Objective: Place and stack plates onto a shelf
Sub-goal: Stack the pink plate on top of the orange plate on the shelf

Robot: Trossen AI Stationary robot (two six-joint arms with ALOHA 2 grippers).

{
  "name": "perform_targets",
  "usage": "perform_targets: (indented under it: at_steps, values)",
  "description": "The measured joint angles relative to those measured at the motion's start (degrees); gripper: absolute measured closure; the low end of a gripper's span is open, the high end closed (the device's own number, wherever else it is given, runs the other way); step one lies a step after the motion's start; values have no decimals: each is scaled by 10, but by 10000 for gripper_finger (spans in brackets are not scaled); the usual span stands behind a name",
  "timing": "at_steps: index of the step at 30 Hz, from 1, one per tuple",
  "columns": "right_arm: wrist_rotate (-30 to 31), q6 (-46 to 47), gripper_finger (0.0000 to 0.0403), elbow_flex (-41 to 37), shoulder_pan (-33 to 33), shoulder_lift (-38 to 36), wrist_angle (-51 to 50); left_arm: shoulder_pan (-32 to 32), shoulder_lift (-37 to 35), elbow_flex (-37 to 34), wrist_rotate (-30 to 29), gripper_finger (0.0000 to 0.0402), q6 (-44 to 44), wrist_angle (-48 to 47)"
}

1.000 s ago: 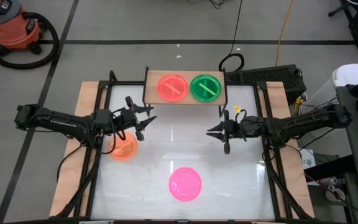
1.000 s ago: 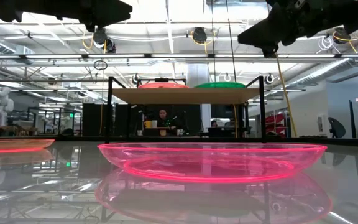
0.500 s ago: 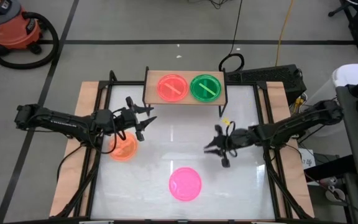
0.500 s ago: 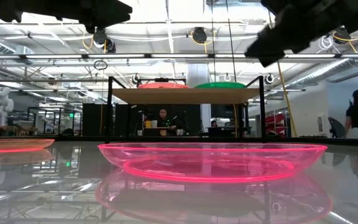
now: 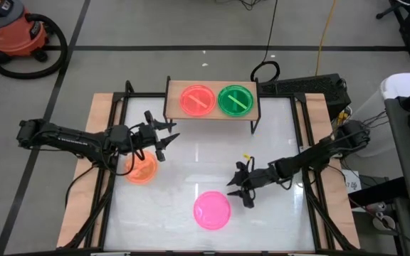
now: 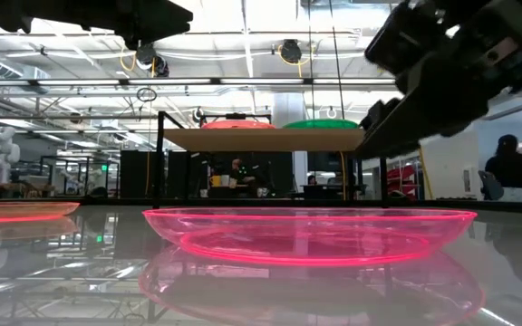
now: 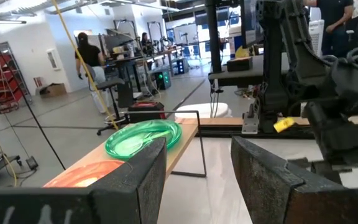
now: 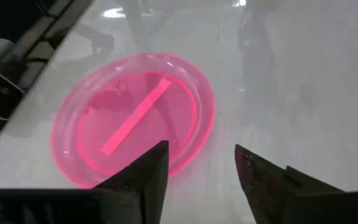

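Observation:
The wooden shelf (image 5: 173, 112) at the table's far edge carries a red-orange plate (image 5: 198, 100) and a green plate (image 5: 235, 99) side by side, each flat on the board. An orange plate (image 5: 142, 169) lies flat on the table at the left, and a pink plate (image 5: 212, 210) lies near the front. My left gripper (image 5: 164, 139) hangs open above the table, just beyond the orange plate, and faces the shelf. My right gripper (image 8: 201, 168) is open, just right of the pink plate (image 8: 132, 118) and pointing at it.
Wooden side boards (image 5: 105, 107) and black frame rails run along both table edges. Bare white tabletop (image 5: 198, 156) lies between the shelf and the two loose plates. People stand in the room behind the table (image 6: 512, 167).
My right gripper has gone from near the shelf toward the table's near edge and left, dropping toward the pink plate. The plates have not moved.

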Motion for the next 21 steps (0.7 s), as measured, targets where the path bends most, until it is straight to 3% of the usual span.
perform_targets:
  at_steps: [10, 21]
  values:
    - [0, 5, 201, 56, -2, 84, -1, 0, 0, 0, 0, 216, -4, -2]
    - [-1, 42, 198, 61, -3, 126, 15, 0, 0, 0, 0, 216, -9, -4]
